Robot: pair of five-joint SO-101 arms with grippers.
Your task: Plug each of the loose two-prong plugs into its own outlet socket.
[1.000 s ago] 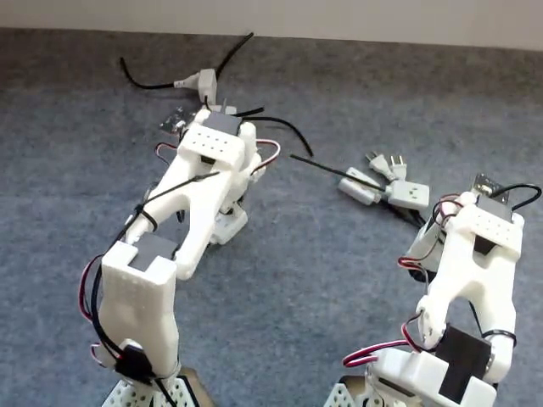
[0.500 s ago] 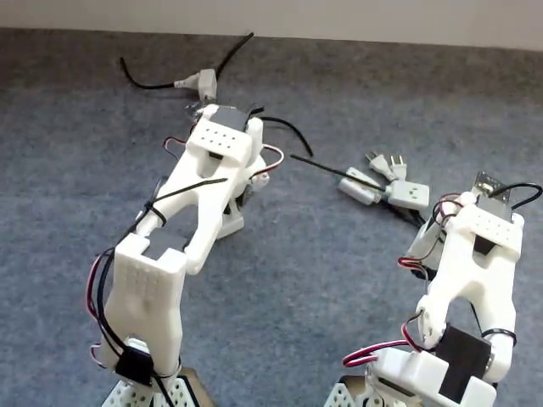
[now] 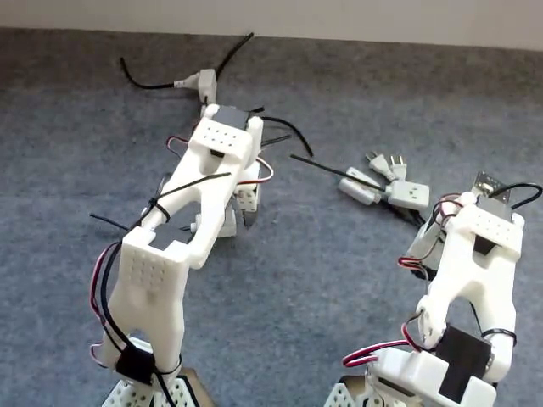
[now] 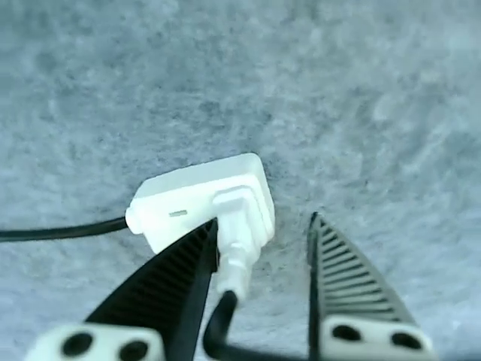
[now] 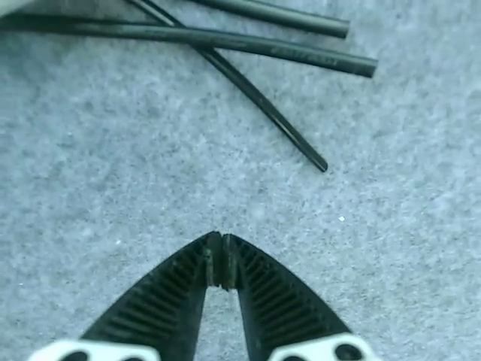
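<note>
In the left wrist view a white outlet socket (image 4: 192, 199) lies on the grey carpet with a black cable running off one end. A white two-prong plug (image 4: 242, 226) sits against its side, its own black cable trailing back. My left gripper (image 4: 263, 222) is open astride that plug, with one finger (image 4: 176, 274) touching it. In the high view this pair (image 3: 226, 222) lies under the left arm. Two loose plugs (image 3: 386, 163) and a white socket (image 3: 409, 195) lie to the right. My right gripper (image 5: 222, 259) is shut on nothing, just above the carpet.
Another white plug (image 3: 202, 82) on a black cable lies at the far side of the carpet. Black cables (image 5: 248, 41) cross the floor beyond the right gripper. The right arm (image 3: 475, 246) stands at the near right. Open carpet stretches between the two arms.
The left arm has swung slightly right and its wrist has turned over the socket. A black cable end now shows at its left. The right arm has not moved.
</note>
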